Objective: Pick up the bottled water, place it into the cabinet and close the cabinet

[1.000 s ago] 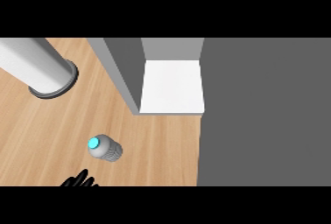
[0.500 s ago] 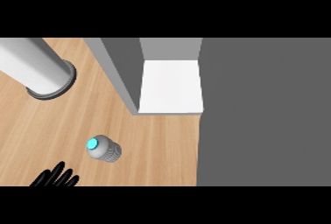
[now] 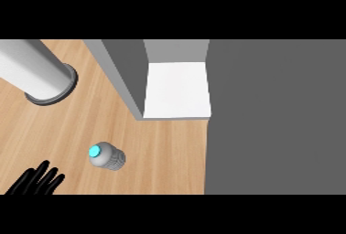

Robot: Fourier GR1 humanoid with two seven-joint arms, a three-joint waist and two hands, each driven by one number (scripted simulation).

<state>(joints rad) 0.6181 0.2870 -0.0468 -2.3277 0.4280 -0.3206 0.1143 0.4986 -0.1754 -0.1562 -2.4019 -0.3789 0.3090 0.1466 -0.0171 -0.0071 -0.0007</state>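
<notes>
- Progress: nothing done yet as far as visible; bottled water [image 3: 107, 157] not picked up, stands on the wooden table [image 3: 61, 132], teal cap facing up, seen from above; pick, place and close all left to do
- Bottle pos: lower left of view, near the table's front edge; well apart from the cabinet [image 3: 177, 89], which sits up and to the right of it
- Hand: one black hand [image 3: 37, 181] shows at lower-left edge, so prob. the left hand; fingers spread and straight, holding nothing; near the bottle, to its left and lower, not touching
- Right hand: not in view
- Cabinet: open; white inner floor visible w/ nothing on the part that shows; grey wall on its left side; door itself can't be made out; large grey surface to the right
- Other: grey-white cylinder [image 3: 42, 75] w/ dark base ring at upper left on table; not part of task
</notes>
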